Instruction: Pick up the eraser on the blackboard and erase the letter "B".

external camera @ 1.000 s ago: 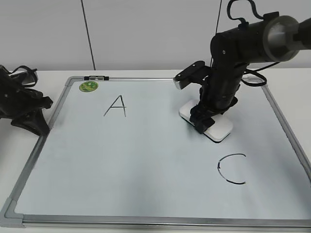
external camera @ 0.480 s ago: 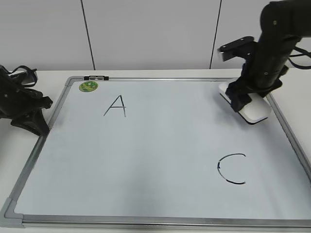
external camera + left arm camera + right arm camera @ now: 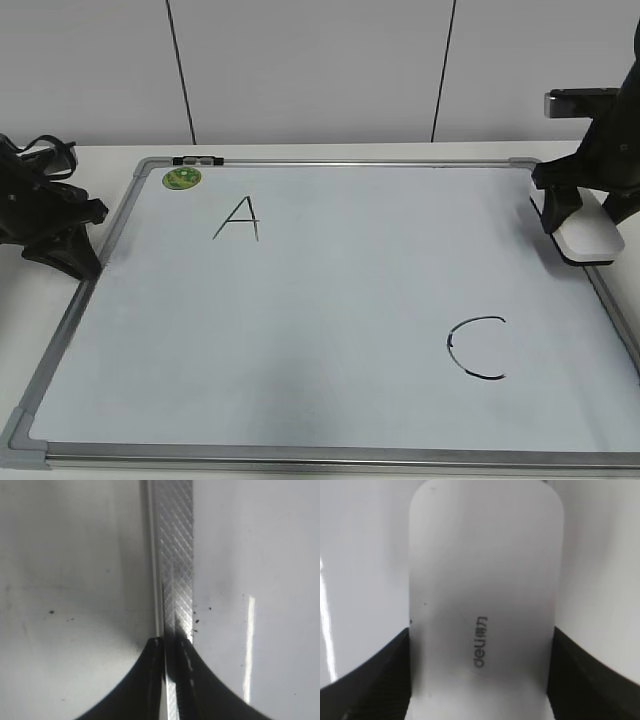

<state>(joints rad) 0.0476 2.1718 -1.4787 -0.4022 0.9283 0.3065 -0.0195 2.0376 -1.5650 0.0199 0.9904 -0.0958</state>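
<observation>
The white eraser with grey lettering sits over the right frame edge of the blackboard. My right gripper is shut on it. In the right wrist view the eraser fills the middle, with a black finger of the right gripper pressed on each long side. No letter "B" shows on the board. Only a black "A" and a black "C" show. My left gripper rests at the board's left edge, and it is shut over the silver frame in the left wrist view.
A round green magnet sits at the board's top left corner, next to a small dark clip on the top frame. The board lies on a white table in front of a grey wall.
My right gripper has carried the eraser from the board's middle right, across to the upper right, and out to the right frame edge. The left arm has not moved.
</observation>
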